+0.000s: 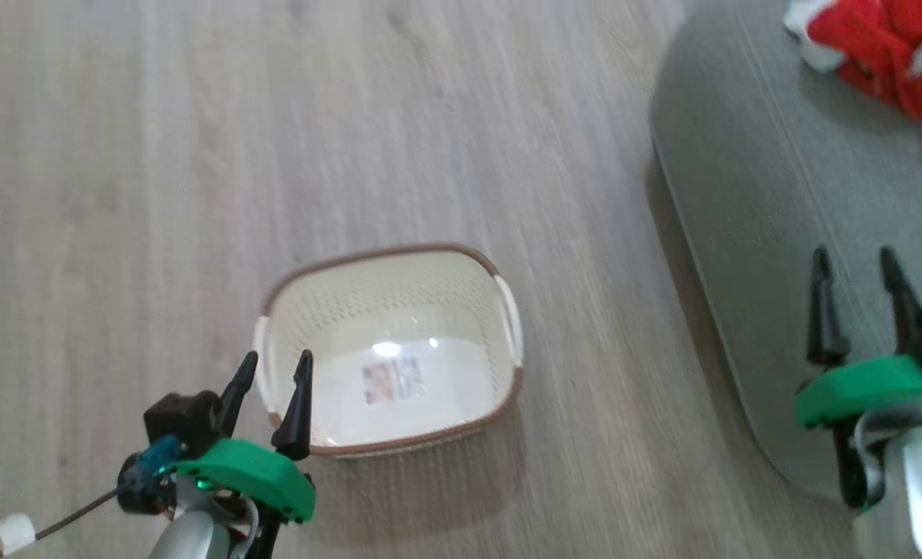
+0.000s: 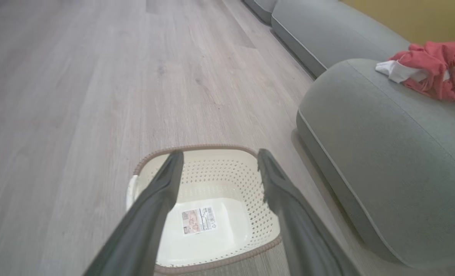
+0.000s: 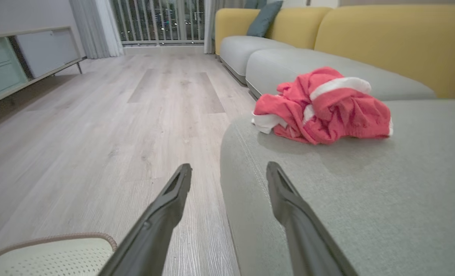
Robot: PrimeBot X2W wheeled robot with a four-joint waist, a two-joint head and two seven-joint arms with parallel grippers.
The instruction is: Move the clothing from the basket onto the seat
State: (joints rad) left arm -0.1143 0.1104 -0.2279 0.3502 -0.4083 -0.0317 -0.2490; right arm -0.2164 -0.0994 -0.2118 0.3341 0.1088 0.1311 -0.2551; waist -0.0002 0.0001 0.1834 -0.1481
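Head view: my left pincer (image 1: pixel 275 361) fingers apart, gripping nothing, over near rim of basket (image 1: pixel 399 303) on floor (image 1: pixel 197 155); my right pincer (image 1: pixel 854 260) apart above seat (image 1: pixel 740 194); clothing (image 1: pixel 888 46) heaped farther back on seat.

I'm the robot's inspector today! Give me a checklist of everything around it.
Surface: pale wood-look plank floor.
Job's things: cream perforated plastic basket holds only its label sticker; bright red fabric clothing with white trim bunched on the grey upholstered seat.
Clutter: nothing seen.
Grippers: left gripper open by the basket's rim; right gripper open over the seat.
Cables: thin dark cable by left wrist.
Surroundings: yellow sofa backs, teal cushion, pale cabinet.
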